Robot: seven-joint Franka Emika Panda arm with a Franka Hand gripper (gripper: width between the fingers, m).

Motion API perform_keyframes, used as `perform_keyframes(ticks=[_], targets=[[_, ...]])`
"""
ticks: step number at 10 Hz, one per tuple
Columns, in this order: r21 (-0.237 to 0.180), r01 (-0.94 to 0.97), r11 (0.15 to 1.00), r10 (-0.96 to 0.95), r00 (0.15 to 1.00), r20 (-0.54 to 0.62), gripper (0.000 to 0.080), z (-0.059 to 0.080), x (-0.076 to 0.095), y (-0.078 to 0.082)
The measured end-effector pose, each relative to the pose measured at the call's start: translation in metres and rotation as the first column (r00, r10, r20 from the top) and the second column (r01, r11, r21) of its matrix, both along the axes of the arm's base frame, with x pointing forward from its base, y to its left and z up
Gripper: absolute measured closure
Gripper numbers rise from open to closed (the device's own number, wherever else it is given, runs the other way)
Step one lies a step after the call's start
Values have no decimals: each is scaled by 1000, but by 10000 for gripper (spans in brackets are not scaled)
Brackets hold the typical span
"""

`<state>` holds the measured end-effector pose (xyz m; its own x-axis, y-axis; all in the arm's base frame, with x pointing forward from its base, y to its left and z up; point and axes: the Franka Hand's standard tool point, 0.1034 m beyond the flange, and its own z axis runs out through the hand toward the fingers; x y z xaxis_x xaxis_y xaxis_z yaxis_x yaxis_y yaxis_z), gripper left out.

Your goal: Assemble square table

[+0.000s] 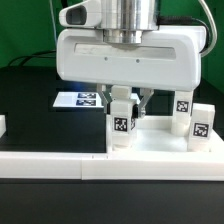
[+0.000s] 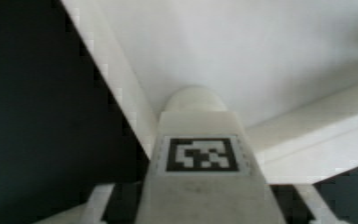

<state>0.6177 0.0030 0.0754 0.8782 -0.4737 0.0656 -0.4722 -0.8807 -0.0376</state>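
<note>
Closing on an upright tagged leg (image 1: 122,122), the hand (image 1: 124,100) hangs above the slab (image 1: 155,140). Two more legs (image 1: 200,125) stand at the exterior view's right.

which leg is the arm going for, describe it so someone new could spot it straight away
Start at the big white arm head filling the top of the exterior view and follow its fingers down. Between them stands a short white block leg with a black-and-white tag, on the near left corner of the white slab. The other legs stand apart at the exterior view's right with no fingers around them.
</note>
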Motion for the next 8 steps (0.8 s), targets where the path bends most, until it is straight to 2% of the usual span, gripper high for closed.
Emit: perform_keyframes(ticks=[4, 6, 7, 8], targets=[[22, 295, 955, -295, 956, -5, 511, -1, -1, 1], [40, 544, 838, -544, 839, -3, 511, -2, 0, 3], [52, 665, 745, -666, 746, -10, 509, -2, 1, 4], [78, 786, 613, -787, 616, -26, 509, -3, 3, 4]])
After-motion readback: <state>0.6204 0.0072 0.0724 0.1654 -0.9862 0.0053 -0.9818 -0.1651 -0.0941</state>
